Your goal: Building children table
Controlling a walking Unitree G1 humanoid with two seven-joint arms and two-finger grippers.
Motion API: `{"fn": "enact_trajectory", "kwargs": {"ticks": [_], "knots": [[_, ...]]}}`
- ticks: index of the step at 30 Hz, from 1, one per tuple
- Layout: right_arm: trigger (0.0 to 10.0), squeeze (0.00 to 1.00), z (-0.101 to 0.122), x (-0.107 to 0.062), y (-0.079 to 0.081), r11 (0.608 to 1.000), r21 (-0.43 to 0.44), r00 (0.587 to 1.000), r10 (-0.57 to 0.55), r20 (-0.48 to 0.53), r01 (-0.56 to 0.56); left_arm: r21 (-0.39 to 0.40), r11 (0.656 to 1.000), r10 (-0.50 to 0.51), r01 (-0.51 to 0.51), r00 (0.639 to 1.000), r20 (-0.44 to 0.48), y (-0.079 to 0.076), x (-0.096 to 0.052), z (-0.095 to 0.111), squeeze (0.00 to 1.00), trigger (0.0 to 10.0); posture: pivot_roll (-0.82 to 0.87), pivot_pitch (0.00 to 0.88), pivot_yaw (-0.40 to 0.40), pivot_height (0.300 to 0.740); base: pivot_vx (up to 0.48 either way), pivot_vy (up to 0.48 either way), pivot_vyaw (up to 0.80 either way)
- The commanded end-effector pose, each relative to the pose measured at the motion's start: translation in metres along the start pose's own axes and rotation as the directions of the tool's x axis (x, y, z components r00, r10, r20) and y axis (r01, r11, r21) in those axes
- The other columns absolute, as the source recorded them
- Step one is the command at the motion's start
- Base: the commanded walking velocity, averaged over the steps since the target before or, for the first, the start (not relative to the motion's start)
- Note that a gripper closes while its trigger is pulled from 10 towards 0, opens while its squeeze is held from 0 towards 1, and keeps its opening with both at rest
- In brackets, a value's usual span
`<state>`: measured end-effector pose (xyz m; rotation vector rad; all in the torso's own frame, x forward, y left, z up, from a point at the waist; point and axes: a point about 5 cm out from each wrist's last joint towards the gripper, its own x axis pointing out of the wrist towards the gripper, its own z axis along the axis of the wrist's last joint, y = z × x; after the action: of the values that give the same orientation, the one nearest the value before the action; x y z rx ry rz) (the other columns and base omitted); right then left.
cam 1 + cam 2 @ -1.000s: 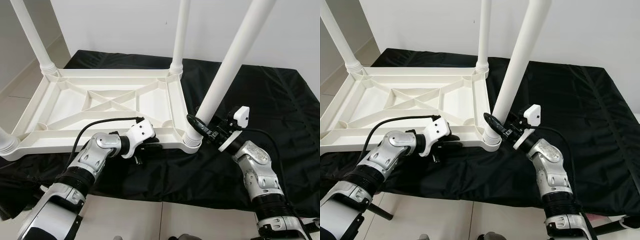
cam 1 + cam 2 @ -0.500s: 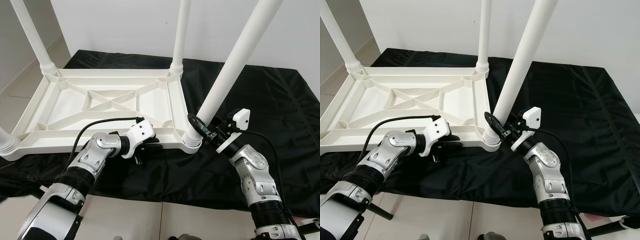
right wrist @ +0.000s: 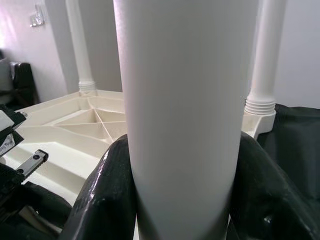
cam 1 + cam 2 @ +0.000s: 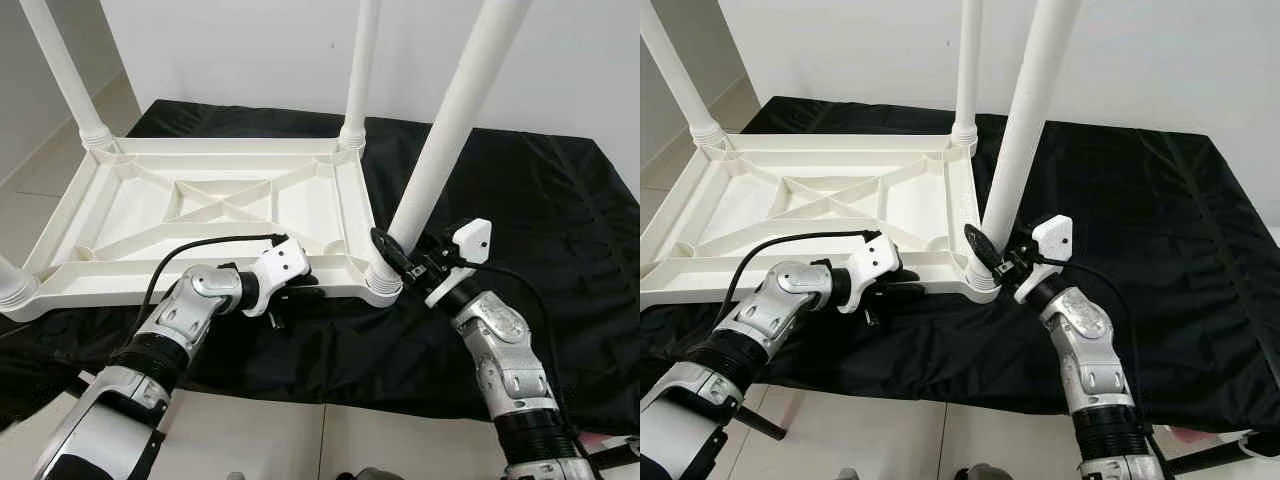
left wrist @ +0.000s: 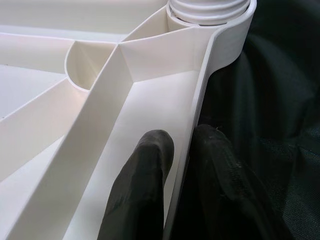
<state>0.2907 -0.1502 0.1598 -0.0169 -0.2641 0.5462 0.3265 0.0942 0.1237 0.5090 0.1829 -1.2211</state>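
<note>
A white wall (image 4: 250,50) backs a bench draped in black cloth (image 4: 560,220), with pale floor tiles showing at the near edge. On the cloth lies a white plastic children's table top (image 4: 215,210), upside down, its ribbed underside with a crossed brace facing up. White legs rise from its corners: a far left leg (image 4: 65,70), a far right leg (image 4: 358,70), and part of a near left leg (image 4: 10,285) at the frame edge.

The near right leg (image 4: 450,120) stands in its corner socket (image 4: 383,283), leaning slightly to the right. The right end effector (image 4: 395,252) is clamped around this leg just above the socket, one black finger (image 3: 107,195) on each side of the tube, as seen in the right wrist view.

The left end effector (image 4: 300,292) pinches the table top's near rim (image 5: 197,125) partway along toward that socket, with one finger (image 5: 140,190) inside the frame and the other outside against the cloth, closed narrowly on the thin wall.
</note>
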Motion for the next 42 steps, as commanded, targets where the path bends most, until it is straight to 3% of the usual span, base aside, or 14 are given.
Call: {"fn": "enact_trajectory", "kwargs": {"ticks": [1, 16, 20, 33, 42], "knots": [[10.0, 0.00, -0.022, -0.011, -0.004, 0.997, 0.027, 0.990, -0.064, -0.124, 0.068, 0.077, 0.984, -0.163, 0.160, 0.986, 0.036, -0.008, 0.004, 0.015, 0.00, 10.0, -0.10, 0.034, -0.001, 0.740, 0.000, 0.000, 0.00], [10.0, 0.00, -0.020, -0.015, -0.003, 0.982, 0.008, 0.975, -0.189, -0.117, 0.191, 0.080, 0.984, -0.165, 0.161, 0.986, 0.035, -0.007, 0.004, 0.016, 0.00, 10.0, -0.10, 0.038, 0.002, 0.740, 0.000, 0.000, 0.00], [10.0, 0.00, -0.019, -0.017, 0.006, 0.975, 0.002, 0.969, -0.223, -0.110, 0.224, 0.080, 0.984, -0.163, 0.160, 0.986, 0.035, -0.007, 0.004, 0.017, 0.00, 10.0, -0.10, 0.041, 0.003, 0.740, 0.000, 0.000, 0.00], [10.0, 0.00, -0.015, -0.016, 0.011, 0.952, -0.041, 0.947, -0.305, -0.101, 0.302, 0.081, 0.984, -0.164, 0.161, 0.986, 0.035, -0.006, 0.004, 0.017, 0.00, 10.0, -0.10, 0.042, 0.003, 0.740, 0.000, 0.000, 0.00], [10.0, 0.00, -0.017, -0.019, 0.008, 0.889, -0.075, 0.882, -0.457, -0.114, 0.451, 0.082, 0.983, -0.168, 0.165, 0.985, 0.035, -0.007, 0.005, 0.017, 0.00, 10.0, -0.10, 0.040, 0.003, 0.740, 0.000, 0.000, 0.00]]}}
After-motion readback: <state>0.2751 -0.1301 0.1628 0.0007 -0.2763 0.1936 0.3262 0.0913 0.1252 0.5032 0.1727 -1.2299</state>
